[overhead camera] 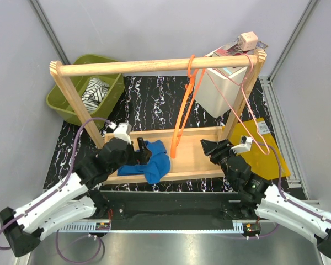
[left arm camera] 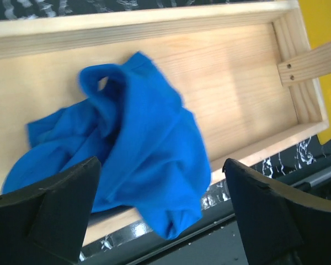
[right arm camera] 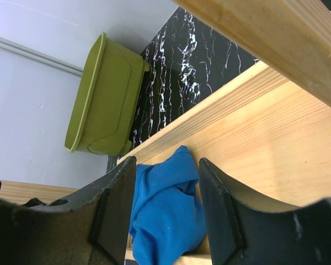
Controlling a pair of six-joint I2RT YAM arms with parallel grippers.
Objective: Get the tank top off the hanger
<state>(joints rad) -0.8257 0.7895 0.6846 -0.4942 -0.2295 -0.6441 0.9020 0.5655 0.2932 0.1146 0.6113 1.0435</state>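
Observation:
The blue tank top (overhead camera: 155, 162) lies crumpled at the left end of the wooden tray (overhead camera: 194, 175), one fold hanging over the tray's front rim. It is off the orange hanger (overhead camera: 183, 110), which hangs bare from the wooden rod (overhead camera: 154, 66). My left gripper (overhead camera: 142, 153) is open over the top. In the left wrist view its jaws (left arm camera: 161, 165) stand wide apart over the cloth (left arm camera: 138, 149), not closed on it. My right gripper (overhead camera: 208, 147) is open and empty at the tray's right end; in its view (right arm camera: 166, 163) the top (right arm camera: 165, 212) shows between the fingers, farther off.
A green bin (overhead camera: 59, 100) at the back left holds a striped garment (overhead camera: 95, 91). A white box (overhead camera: 219, 94) stands at the back right behind the rack post. A thin pink hanger (overhead camera: 248, 113) hangs at the rod's right end over a yellow sheet (overhead camera: 265, 160).

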